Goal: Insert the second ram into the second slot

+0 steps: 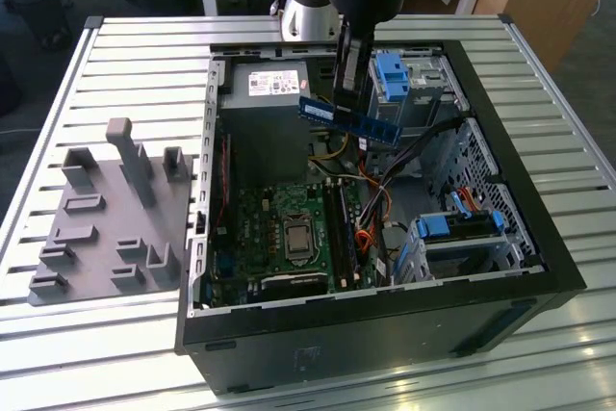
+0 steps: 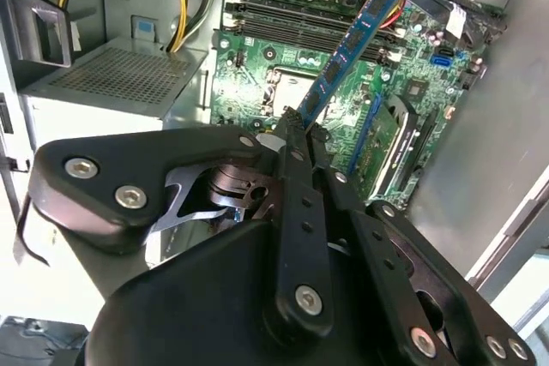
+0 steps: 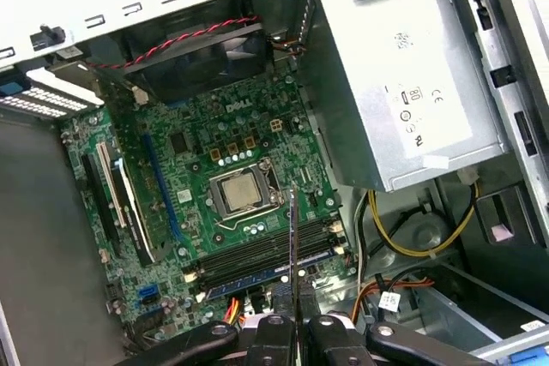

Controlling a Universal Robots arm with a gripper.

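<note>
My gripper (image 1: pixel 348 103) is shut on the second ram (image 1: pixel 348 120), a long blue stick held level above the open computer case (image 1: pixel 385 310). In the second wrist view the ram (image 2: pixel 352 45) juts out from the black fingertips (image 2: pixel 292 139) over the green motherboard (image 2: pixel 257 66). The first wrist view shows the ram (image 3: pixel 292 246) edge-on as a thin line above the gripper (image 3: pixel 292 327). The long memory slots (image 3: pixel 262 255) lie below it beside the processor socket (image 3: pixel 244 190), and the ram hangs apart from them. One slot line (image 3: pixel 266 273) looks blue. I cannot tell which is the second slot.
A grey power supply (image 1: pixel 262 84) fills the case's far corner. Blue drive cages (image 1: pixel 395 74) (image 1: pixel 452 228) and loose cables (image 1: pixel 371 190) crowd the exterior view's right side. A grey fixture block (image 1: pixel 111 218) stands on the slatted table (image 1: pixel 144 55) to the case's left.
</note>
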